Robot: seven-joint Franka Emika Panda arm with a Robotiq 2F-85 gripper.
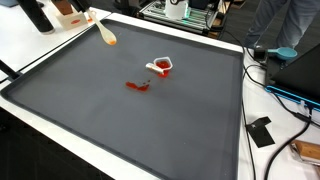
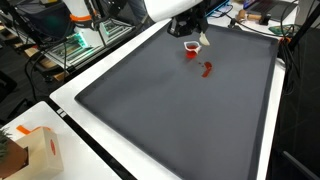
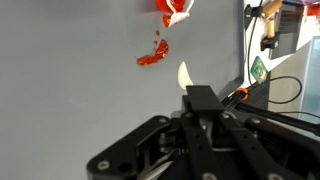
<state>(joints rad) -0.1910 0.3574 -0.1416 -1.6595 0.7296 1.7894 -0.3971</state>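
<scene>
Grey mat, pale spoon in the claw, cup off to the right

Grey mat [image 1: 200, 120] covers the white table [image 1: 20, 45]; at its far left corner the claw [image 1: 82, 17] is pinching a pale spoon [image 1: 107, 38], long axis slanting down toward the mat's middle; the red-and-white cup [image 1: 163, 66] stands well apart, right and nearer, straight beyond the spoon's tip in the wrist view; red bits [image 1: 137, 86] lie outside, just beside it; its contents look red.

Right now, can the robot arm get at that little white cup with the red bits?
Probably yes: only bare grey mat lies between the jaws and the cup. But the jaws seem shut on a pale spoon, so gripping the cup too looks doubtful.
</scene>
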